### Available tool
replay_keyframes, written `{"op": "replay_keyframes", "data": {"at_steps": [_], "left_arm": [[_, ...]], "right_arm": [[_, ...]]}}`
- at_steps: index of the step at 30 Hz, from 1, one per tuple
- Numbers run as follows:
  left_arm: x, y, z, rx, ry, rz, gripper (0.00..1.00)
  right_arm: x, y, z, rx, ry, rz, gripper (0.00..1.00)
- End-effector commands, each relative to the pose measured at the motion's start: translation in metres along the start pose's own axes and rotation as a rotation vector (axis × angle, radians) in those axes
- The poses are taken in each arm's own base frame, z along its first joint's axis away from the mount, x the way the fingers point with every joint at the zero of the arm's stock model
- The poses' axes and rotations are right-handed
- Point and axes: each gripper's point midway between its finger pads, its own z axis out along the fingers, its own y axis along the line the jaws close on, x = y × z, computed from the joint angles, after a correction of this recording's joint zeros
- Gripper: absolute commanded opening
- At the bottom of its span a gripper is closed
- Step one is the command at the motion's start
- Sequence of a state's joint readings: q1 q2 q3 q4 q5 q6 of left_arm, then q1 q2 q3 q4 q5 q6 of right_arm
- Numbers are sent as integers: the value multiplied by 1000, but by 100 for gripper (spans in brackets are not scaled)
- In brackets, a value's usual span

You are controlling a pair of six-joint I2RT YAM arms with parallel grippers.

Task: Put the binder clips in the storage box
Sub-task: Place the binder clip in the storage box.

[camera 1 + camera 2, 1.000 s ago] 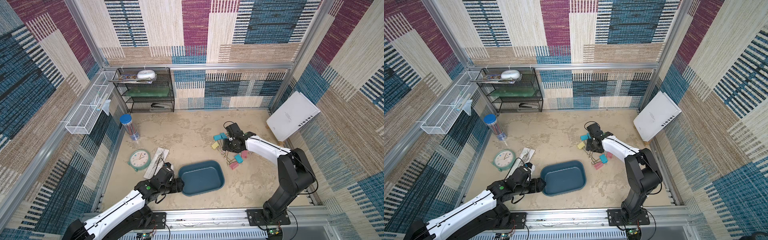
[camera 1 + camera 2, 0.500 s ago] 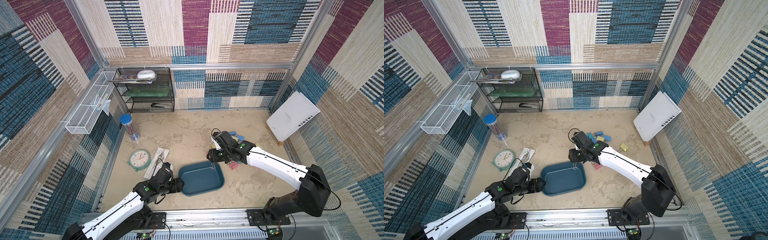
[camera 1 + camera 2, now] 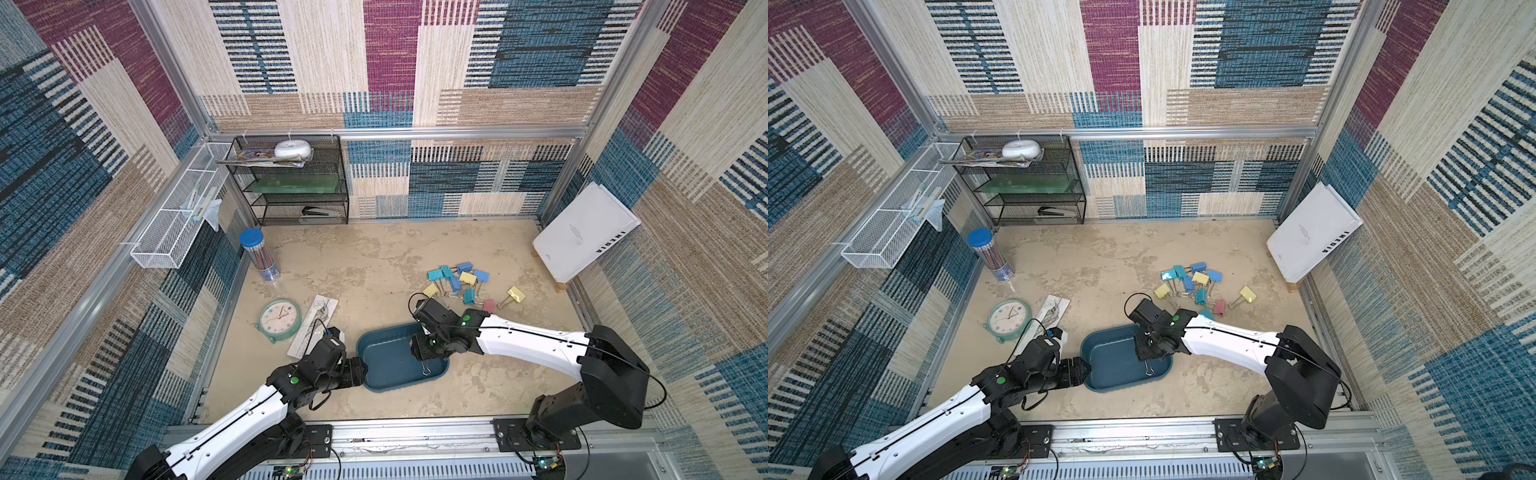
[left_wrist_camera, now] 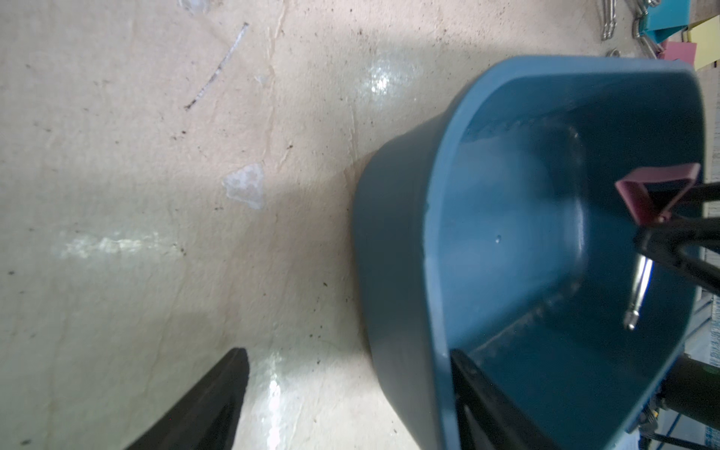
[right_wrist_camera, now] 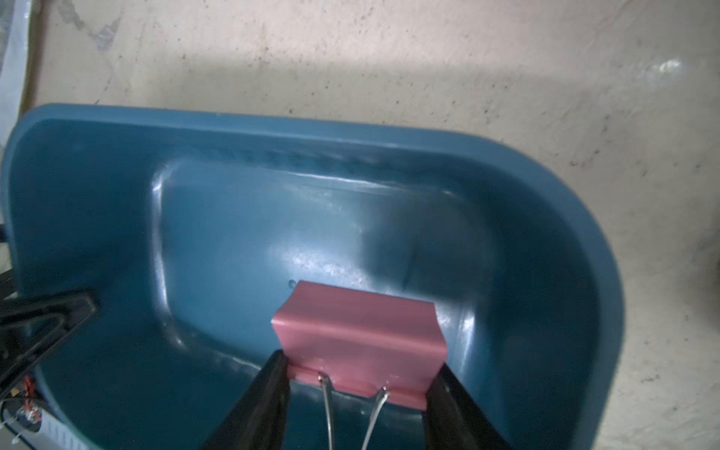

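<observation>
Since the right gripper (image 3: 422, 352) hangs over the storage box (image 3: 376, 345) at lower centre in a top view, the step in hand reads as dropping off one clip, whose wire handles dangle into the tub. The left gripper (image 3: 360, 371) sits at the tub's left end. The loose binder clips (image 3: 457, 279), blue, yellow, teal and pink, lie clustered right of centre on the tabletop (image 3: 353, 257), well apart from the tub, so most of the task looks undone.

Both top views show the same layout. The beige surface is mottled and scuffed. A black mesh rack (image 3: 1021, 195) stands at upper left, with a white wire basket (image 3: 892, 232) on the left wall. A clock (image 3: 1009, 318) lies left of the tub, and a white book (image 3: 1308, 232) leans at the right. The walls (image 3: 1113, 62) are woven patchwork in blue, magenta and cream.

From the left wrist, the left gripper's jaws stand apart astride the tub's wall, the outer finger clear of it.

From the right wrist, the right gripper's jaws are clamped on the pink clip (image 5: 360, 339) above an otherwise bare tub floor. The next move calls for parting those jaws, then reaching for the cluster.
</observation>
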State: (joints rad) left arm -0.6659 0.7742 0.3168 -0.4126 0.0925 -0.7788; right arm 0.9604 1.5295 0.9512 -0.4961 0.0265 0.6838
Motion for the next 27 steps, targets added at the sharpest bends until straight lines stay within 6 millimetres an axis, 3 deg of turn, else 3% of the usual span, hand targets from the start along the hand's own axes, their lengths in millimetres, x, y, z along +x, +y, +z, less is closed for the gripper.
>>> {"op": "replay_keyframes", "data": {"at_steps": [1,8,19,22,25,27], "left_arm": [[-3,1,0,-4,-17,2,82],[-2,3,0,-9,-17,3,82],[-2,4,1,-12,-19,6,82],[-3,3,0,-13,-21,10,82],[-3,3,0,-14,-20,14,82],[-3,3,0,-14,-22,15,82]], "right_arm": [[-9,-2,8,34,-27,-18,53],[-16,-11,22,97,-19,-20,54],[-23,-12,32,126,-21,-30,69],[-30,-8,21,113,-55,-34,72],[-43,-2,-8,75,-136,-36,74],[-53,-9,-30,103,-203,-12,76]]}}
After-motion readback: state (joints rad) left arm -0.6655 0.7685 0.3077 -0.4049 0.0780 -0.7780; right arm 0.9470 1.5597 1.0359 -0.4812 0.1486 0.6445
